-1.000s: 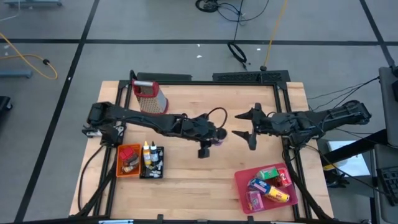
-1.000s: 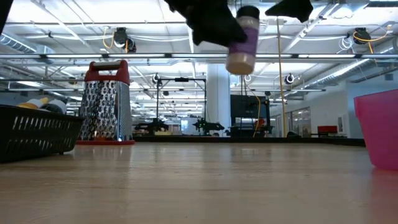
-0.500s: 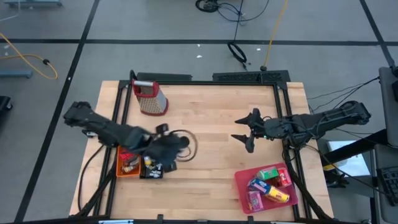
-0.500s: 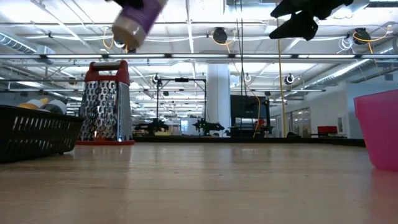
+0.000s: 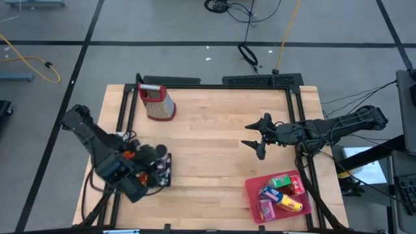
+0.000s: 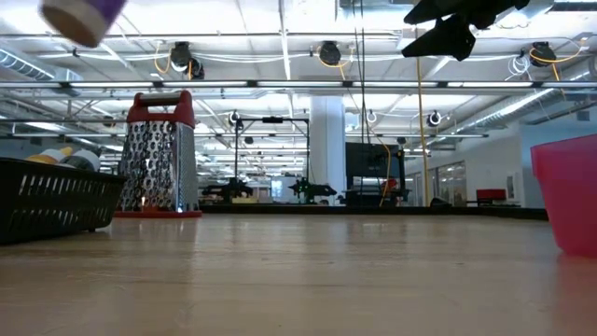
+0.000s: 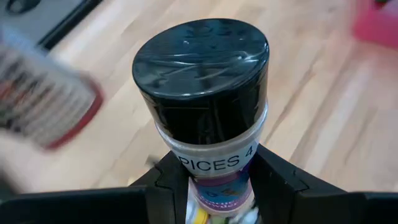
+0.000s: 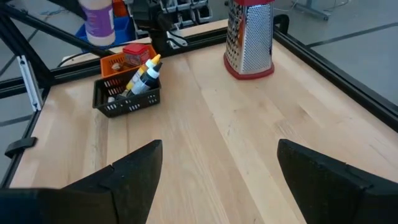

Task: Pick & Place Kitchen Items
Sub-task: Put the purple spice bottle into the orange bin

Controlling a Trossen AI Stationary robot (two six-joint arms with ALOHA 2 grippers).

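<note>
My left gripper (image 5: 151, 164) is shut on a spice bottle (image 7: 202, 93) with a black cap and a purple label. It holds the bottle high over the black basket (image 5: 160, 171) near the table's left edge. The bottle also shows in the low view (image 6: 79, 14) and in the right wrist view (image 8: 98, 22). The black basket holds little bottles (image 8: 144, 74). An orange basket (image 5: 133, 168) stands beside it. My right gripper (image 5: 259, 138) hovers open, high above the table's right half (image 6: 448, 23), holding nothing. My left gripper pinches the spice bottle between its two fingers (image 7: 171, 186), one on each side of the labelled body (image 7: 214, 163), just under the black cap. The fingers lie across the bottle. The bottle is lifted clear of the table and tilts, its pale bottom end (image 6: 73, 21) lowest.
A red-topped metal grater (image 5: 156, 102) stands near the far left corner. A pink tray (image 5: 255, 195) with coloured cartons (image 5: 286, 194) sits at the near right. Bare wood lies between the baskets and the tray.
My left gripper has carried the spice bottle from above the table's middle toward the left edge, ending over the black basket. The bottle has gone from about upright to tilted. My right gripper has sunk slightly and stayed open.
</note>
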